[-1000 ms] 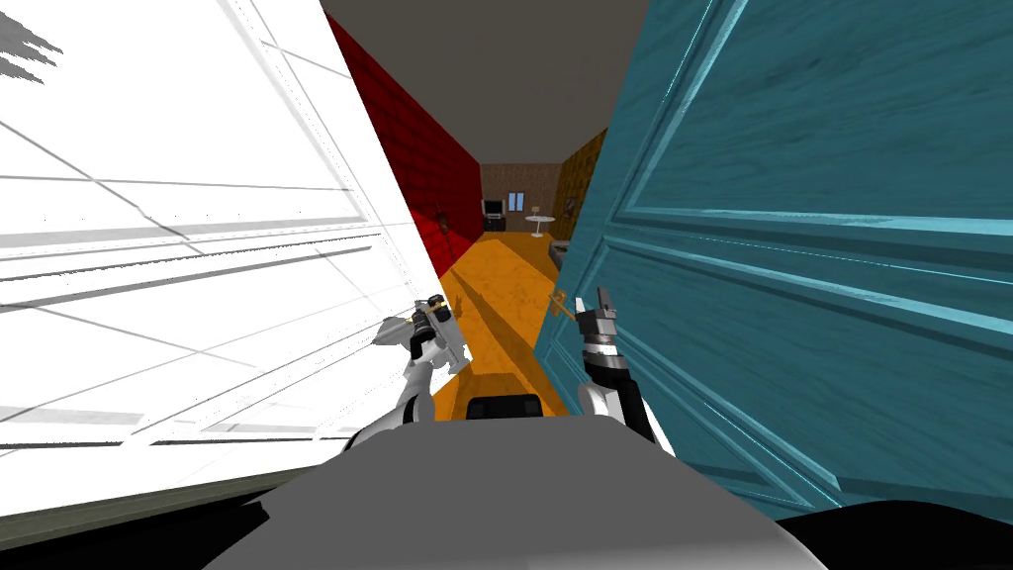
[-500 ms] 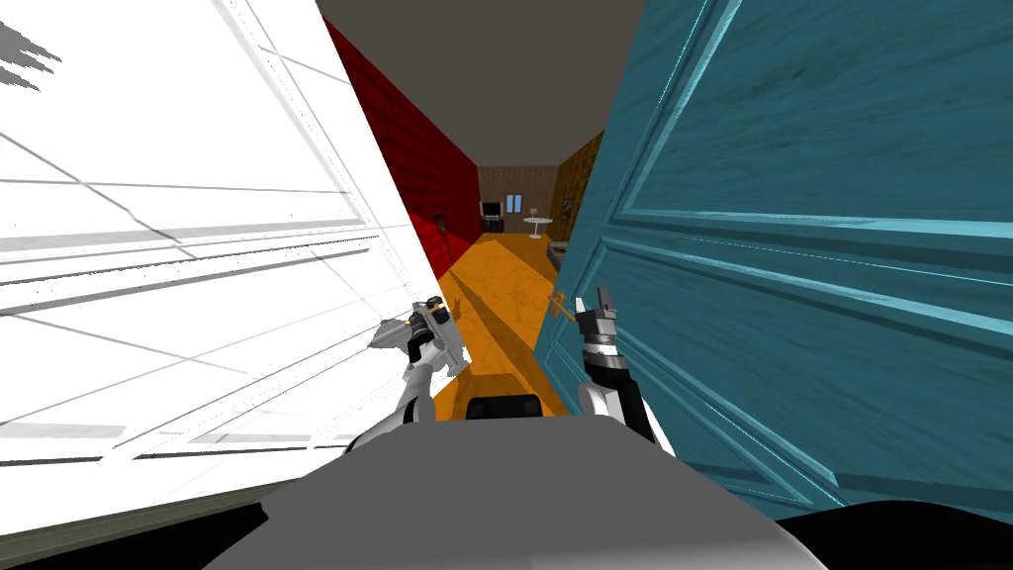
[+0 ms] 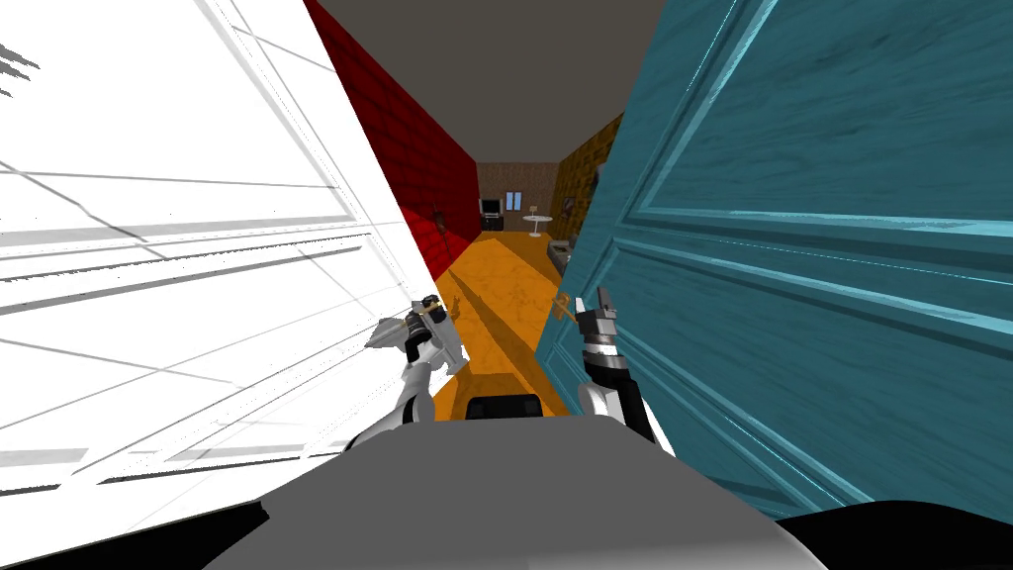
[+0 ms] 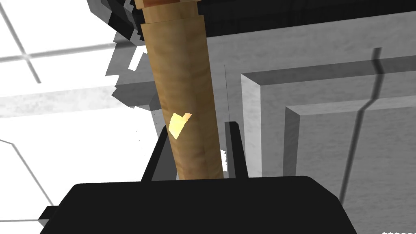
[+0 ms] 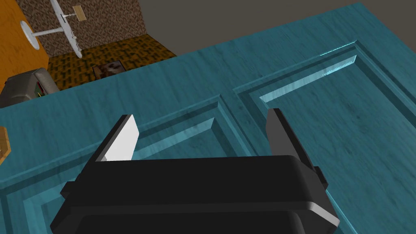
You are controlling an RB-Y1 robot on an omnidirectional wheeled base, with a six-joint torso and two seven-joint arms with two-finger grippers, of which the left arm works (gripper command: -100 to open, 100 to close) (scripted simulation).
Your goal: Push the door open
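Observation:
A teal panelled door (image 3: 791,247) stands ajar on my right, its free edge toward the gap. My right gripper (image 3: 600,300) is at that edge, just beside the door's small brass handle (image 3: 564,307). In the right wrist view the right gripper (image 5: 201,114) is open with the teal door (image 5: 284,81) close behind its fingers. On my left a white panelled door or wall (image 3: 198,247) slants away. My left gripper (image 3: 420,317) is at its edge. In the left wrist view the left gripper (image 4: 198,126) is shut on a brown cylindrical handle (image 4: 183,93) beside a grey panelled surface (image 4: 325,122).
Between the two surfaces a corridor with an orange floor (image 3: 500,297) runs ahead, with a red wall (image 3: 415,158) on its left. Far off stand a white round table (image 3: 537,223), a dark TV stand (image 3: 492,213) and a grey seat (image 3: 560,252).
The white surface and the teal door have both spread outward in the picture, so the gap looks wider and more yellow-brown wall shows past the teal door. Both arms hold their places.

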